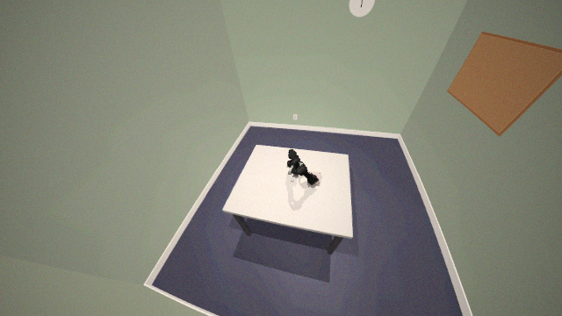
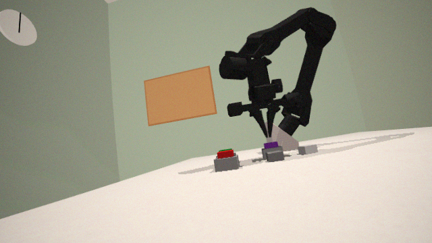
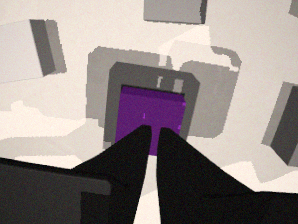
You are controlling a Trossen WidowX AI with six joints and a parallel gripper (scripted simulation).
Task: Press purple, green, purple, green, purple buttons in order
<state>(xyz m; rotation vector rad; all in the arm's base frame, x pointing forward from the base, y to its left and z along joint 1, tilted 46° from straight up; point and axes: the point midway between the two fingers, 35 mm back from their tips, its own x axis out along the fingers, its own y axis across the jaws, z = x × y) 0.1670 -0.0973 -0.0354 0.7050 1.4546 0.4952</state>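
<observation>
The purple button (image 2: pixel 271 145) (image 3: pixel 150 112) sits in its grey housing (image 3: pixel 111 106) on the white table (image 2: pixel 236 202) (image 1: pixel 272 197). My gripper (image 2: pixel 268 136) (image 3: pixel 153 136) is shut and empty. It points straight down, with its fingertips just above the purple button's top, close to touching. The green button (image 2: pixel 225 149) shows only as a thin green edge behind a red button (image 2: pixel 225 154) to the left in the exterior view. In the top view the arm (image 1: pixel 300 168) hides the buttons.
A pale wedge (image 2: pixel 283 138) stands behind the button.
</observation>
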